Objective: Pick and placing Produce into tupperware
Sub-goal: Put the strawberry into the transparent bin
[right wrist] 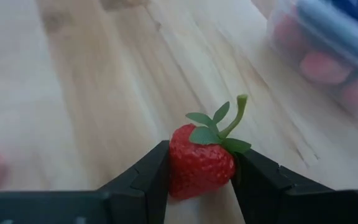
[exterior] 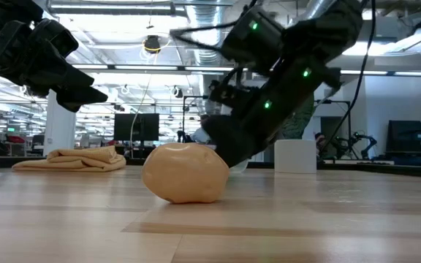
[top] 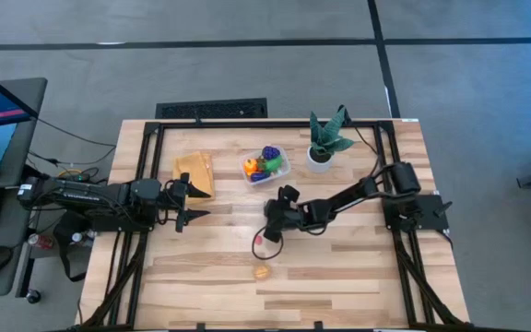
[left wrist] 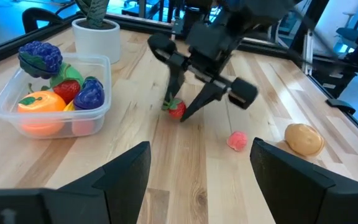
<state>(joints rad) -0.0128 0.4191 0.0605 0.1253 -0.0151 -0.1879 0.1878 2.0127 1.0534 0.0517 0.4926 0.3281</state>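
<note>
Just short of the tupperware [left wrist: 51,93], the right gripper [right wrist: 199,180] pinches the strawberry [right wrist: 201,163] across its middle, a light, hard, slippery-looking toy best gripped there, while the left gripper [left wrist: 197,171] waits wide.

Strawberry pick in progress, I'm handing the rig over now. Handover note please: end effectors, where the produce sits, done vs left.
Right end effector: shut on the strawberry, low over mid-table, short of the tupperware.
Left end effector: open, empty, waiting at the table's left beside the tan cloth.
Done: tupperware already holds an orange, grapes, a strawberry and other pieces.
Left: drop this strawberry in the tupperware, then fetch the pink piece and the tan potato-like piece, both loose on the wood nearer the front edge.
The potted plant stands right next to the tupperware.
</note>
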